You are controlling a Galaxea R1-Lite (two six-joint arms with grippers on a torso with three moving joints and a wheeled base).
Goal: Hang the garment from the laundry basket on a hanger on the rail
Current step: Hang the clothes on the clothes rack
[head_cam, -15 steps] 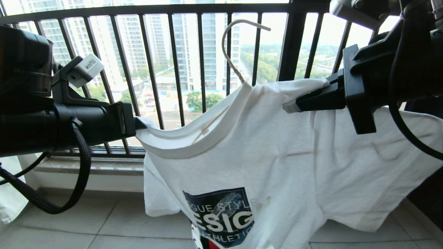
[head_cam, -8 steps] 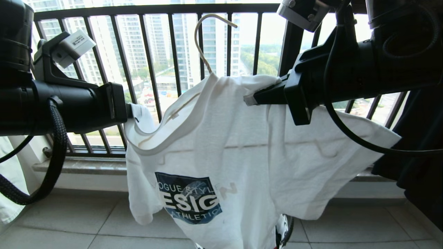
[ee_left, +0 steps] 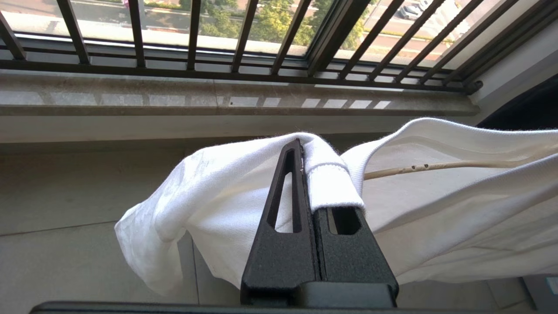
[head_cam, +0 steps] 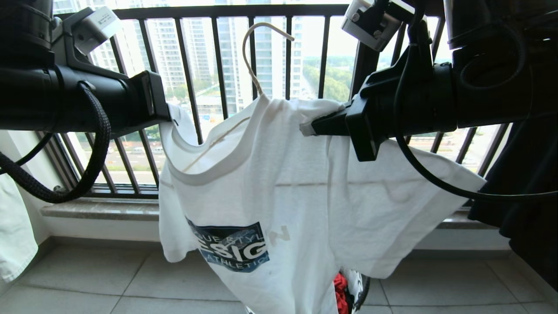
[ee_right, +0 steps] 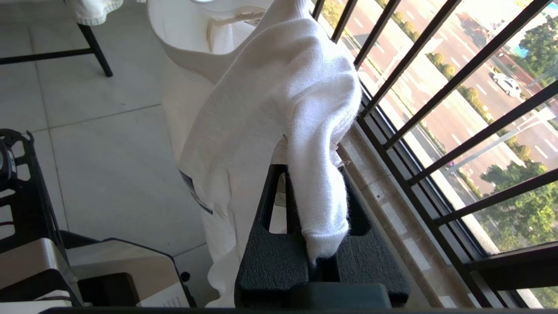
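Grippers, left (head_cam: 168, 120) and right (head_cam: 307, 128), both clamped on white cotton T-shirt (head_cam: 279, 192), hold it with thin cream wire hanger (head_cam: 255, 56), the left having lifted its side higher, toward the unseen rail.

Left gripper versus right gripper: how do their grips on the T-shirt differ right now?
The left gripper pinches the T-shirt at the ribbed collar edge, while the right gripper clamps bunched shoulder fabric beside the hanger neck. In the head view the left gripper sits slightly higher, the right slightly lower. Both are shut on cloth, holding the shirt spread in front of the black railing.
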